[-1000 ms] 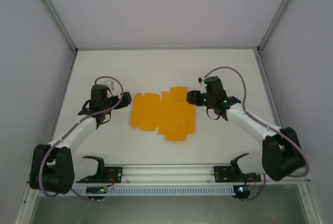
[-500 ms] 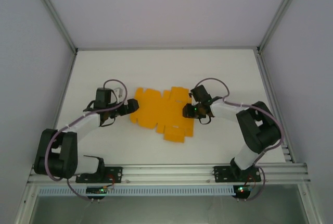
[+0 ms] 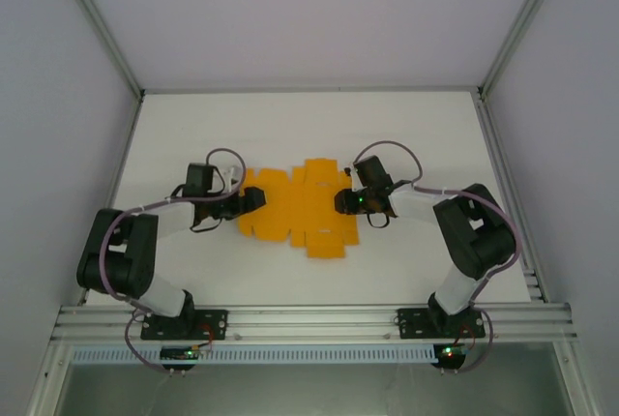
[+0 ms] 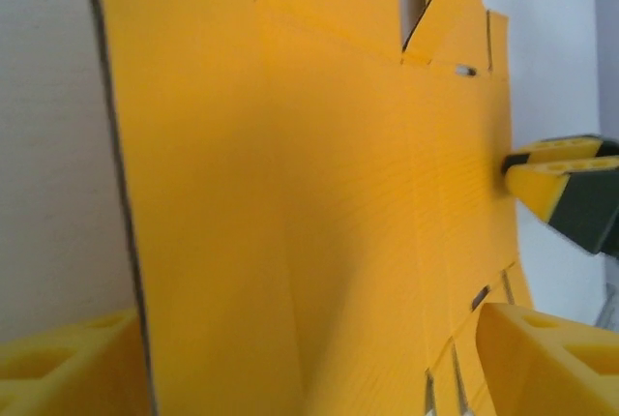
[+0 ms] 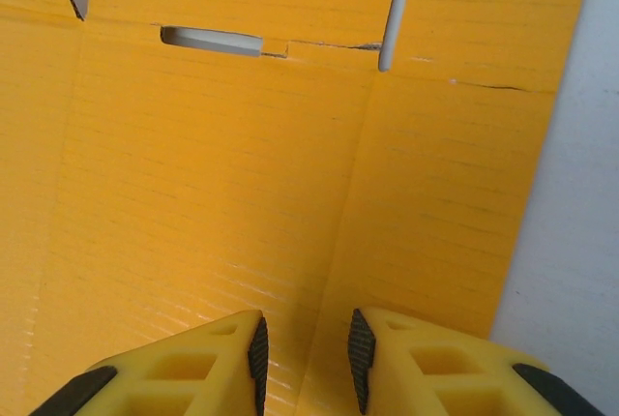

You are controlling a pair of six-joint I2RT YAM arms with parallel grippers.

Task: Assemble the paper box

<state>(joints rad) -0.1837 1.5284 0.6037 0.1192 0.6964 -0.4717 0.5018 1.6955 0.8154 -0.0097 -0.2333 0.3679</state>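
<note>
I see the paper box [image 3: 298, 211] lying as a flat sheet mid-table. My left gripper [image 3: 253, 199] is at its 9 o'clock edge, fingers [image 4: 546, 358] wide apart with card between them. The right gripper [image 3: 340, 202] is at 3 o'clock, fingers [image 5: 184, 368] nearly together. I cannot tell whether they nip the card.

The paper box [image 3: 300, 211] is an unfolded, flat die-cut sheet of plain orange-yellow card with fine ribbed lines, tabbed flaps, notched edges and narrow slots along its creases. It lies spread out near the middle of the white surface [image 3: 290, 126].
</note>
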